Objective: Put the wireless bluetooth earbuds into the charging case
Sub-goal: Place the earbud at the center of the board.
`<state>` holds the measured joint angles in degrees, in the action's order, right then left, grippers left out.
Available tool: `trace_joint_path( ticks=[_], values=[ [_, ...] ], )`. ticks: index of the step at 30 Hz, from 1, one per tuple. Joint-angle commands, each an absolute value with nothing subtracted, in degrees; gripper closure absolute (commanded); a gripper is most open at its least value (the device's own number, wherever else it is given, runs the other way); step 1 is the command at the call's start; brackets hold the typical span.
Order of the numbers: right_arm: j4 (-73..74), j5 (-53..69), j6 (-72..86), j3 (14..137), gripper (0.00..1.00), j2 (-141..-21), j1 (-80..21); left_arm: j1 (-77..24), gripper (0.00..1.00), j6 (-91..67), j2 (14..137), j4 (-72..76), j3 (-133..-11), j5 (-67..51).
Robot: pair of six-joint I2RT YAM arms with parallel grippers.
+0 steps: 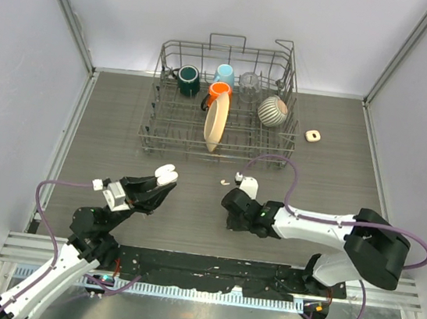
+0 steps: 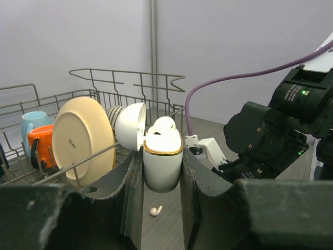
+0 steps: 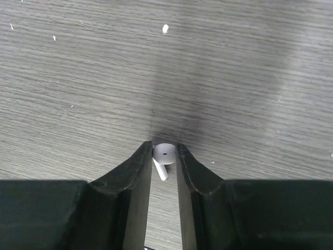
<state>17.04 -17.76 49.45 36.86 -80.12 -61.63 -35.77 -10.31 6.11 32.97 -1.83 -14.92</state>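
**Gripper state.** The left gripper [image 2: 162, 156] is clamped on the charging case [image 2: 162, 174]. The case is held upright above the table [image 1: 115, 131], with its lid [image 2: 130, 126] swung open toward the dish rack [image 1: 150, 112]. A gold band is seen round the mouth of the case, and a seated earbud [image 2: 164, 125] stands out of it. The right gripper [image 3: 164, 152] is pointed down at the table. Its jaws are open around a second earbud [image 3: 165, 151]: the head is between the fingertips and the stem slants below them. Whether the stem touches the table cannot be told.

**Surroundings.** A loose earbud [image 1: 224, 183] lies on the table between the two grippers, just beside the right wrist. The dish rack stands behind both grippers, well apart from them. It holds:
- a green mug [image 1: 188, 80]
- a blue mug [image 1: 225, 73]
- an orange mug [image 1: 218, 91]
- a clear glass [image 1: 250, 82]
- a striped bowl [image 1: 272, 110]
- a cream plate [image 1: 216, 124] set on edge

In the left wrist view a rack wire crosses in front of the plate. A beige case [image 1: 313, 135] lies closed on the table to the right of the rack. A purple cable [image 1: 290, 177] arches over the right arm.

**Markings.** A small printed mark [image 2: 69, 140] is seen on the back of the plate. It is too small to be read.
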Motion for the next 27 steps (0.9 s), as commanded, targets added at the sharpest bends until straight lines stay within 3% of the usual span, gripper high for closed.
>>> trace_joint_path(
  ticks=[1,12,27],
  values=[
    [18.98,-15.82,46.5,39.63,0.69,-82.79,-61.52,-35.68,1.0,-10.2,5.45,34.01,-0.61,-13.89],
    [22.32,-16.79,42.89,43.24,0.61,-86.83,-61.52,-35.68,1.0,-9.93,4.13,32.34,-0.7,-13.54],
    [26.72,-18.28,37.09,46.41,0.63,-88.94,-61.52,-35.68,1.0,-9.93,4.57,32.61,-0.79,-13.53]
  ],
)
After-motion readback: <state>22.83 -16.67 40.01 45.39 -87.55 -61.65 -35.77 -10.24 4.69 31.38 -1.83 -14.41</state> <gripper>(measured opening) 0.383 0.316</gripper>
